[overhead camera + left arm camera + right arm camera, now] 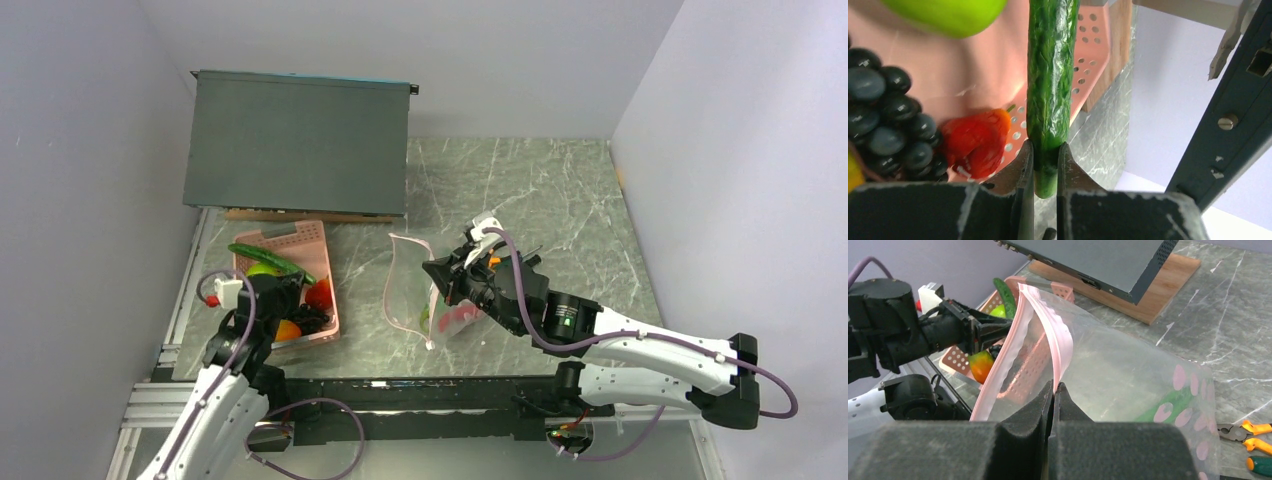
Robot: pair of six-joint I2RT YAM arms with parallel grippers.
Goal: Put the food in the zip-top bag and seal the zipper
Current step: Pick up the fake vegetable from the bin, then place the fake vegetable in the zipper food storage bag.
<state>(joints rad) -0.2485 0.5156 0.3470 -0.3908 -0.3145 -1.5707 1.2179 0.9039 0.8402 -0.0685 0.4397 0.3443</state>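
Observation:
My left gripper [1045,160] is shut on the near end of a long green cucumber [1048,75], over the pink slotted basket [973,65]. The basket holds a dark grape bunch [883,120], a red pepper [975,142] and a green apple [948,12]. From above, the left gripper [265,292] sits at the basket [300,240] with the cucumber [270,262] sticking out. My right gripper [1054,390] is shut on the pink zipper [1060,340] of the zip-top bag [1128,375], holding its mouth open toward the basket. A green-orange mango [980,365] shows beyond the mouth.
A dark flat box [295,140] on a wooden board [1168,285] stands at the back left. Orange-handled pliers and a green-handled tool [1248,432] lie right of the bag. Walls close in on the left, back and right. A green and pink shape [1168,405] shows through the bag.

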